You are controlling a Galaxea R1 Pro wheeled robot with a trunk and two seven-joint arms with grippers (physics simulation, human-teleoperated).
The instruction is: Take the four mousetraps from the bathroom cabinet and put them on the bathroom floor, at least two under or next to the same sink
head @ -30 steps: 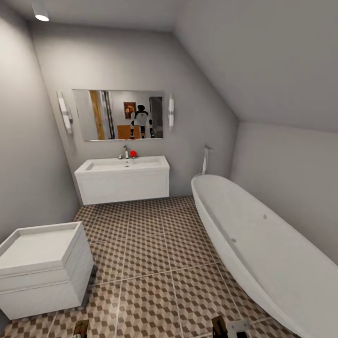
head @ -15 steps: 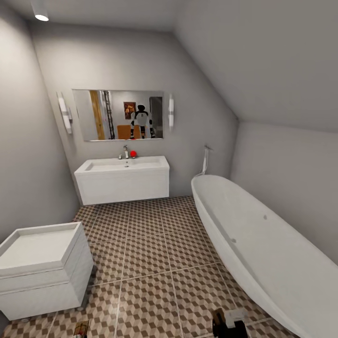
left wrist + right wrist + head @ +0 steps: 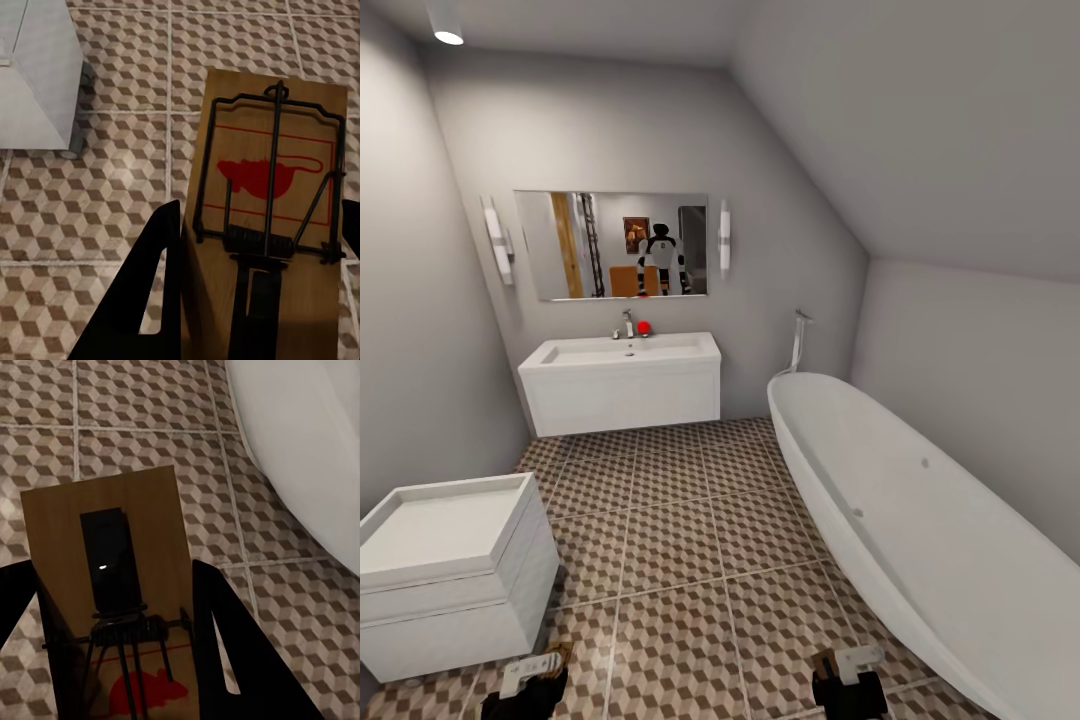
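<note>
Left hand (image 3: 259, 247) clamped on a mousetrap (image 3: 266, 187); right hand (image 3: 112, 622) clamped on another mousetrap (image 3: 112, 562), both above the bathroom floor (image 3: 680, 560).

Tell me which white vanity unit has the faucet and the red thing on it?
The far vanity on the back wall, under the mirror, has the faucet and red object. The near vanity at left is bare-topped.

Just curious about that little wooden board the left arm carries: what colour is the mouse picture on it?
Red, on the tan mousetrap; the left wrist view shows it best.
</note>
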